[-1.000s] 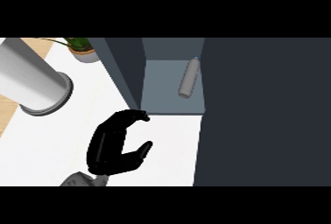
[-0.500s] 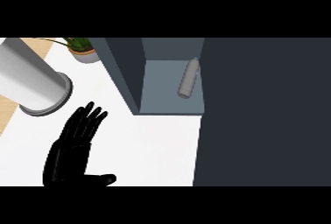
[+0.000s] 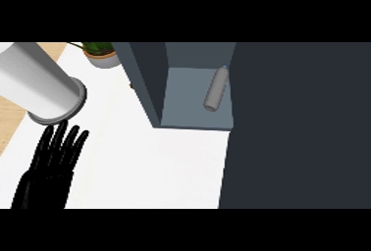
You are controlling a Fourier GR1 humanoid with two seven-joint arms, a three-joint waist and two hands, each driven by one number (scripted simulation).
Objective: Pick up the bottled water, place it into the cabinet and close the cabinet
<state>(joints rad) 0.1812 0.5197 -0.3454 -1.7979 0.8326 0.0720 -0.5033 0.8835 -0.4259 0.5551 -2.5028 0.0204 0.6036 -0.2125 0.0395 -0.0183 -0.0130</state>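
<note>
The bottled water (image 3: pixel 216 89), a grey bottle, lies on its side on the cabinet's shelf (image 3: pixel 185 116), close to the dark door panel (image 3: pixel 297 127) that fills the right of the view. My left hand (image 3: pixel 49 169) shows at the lower left over the white counter (image 3: pixel 152 166), fingers straight and pointing up, holding nothing. It is well apart from the cabinet and the bottle. My right hand does not show.
A large white cylinder (image 3: pixel 36 86) stands upright at the upper left, just above my left hand's fingertips. A small potted plant (image 3: pixel 101 53) stands at the back beside the cabinet's left wall (image 3: pixel 144 78). A wooden strip (image 3: pixel 9 122) runs along the left edge.
My left hand has drawn back from the cabinet, down and to the left, and its curled fingers have straightened. The bottle stays lying in the cabinet.
</note>
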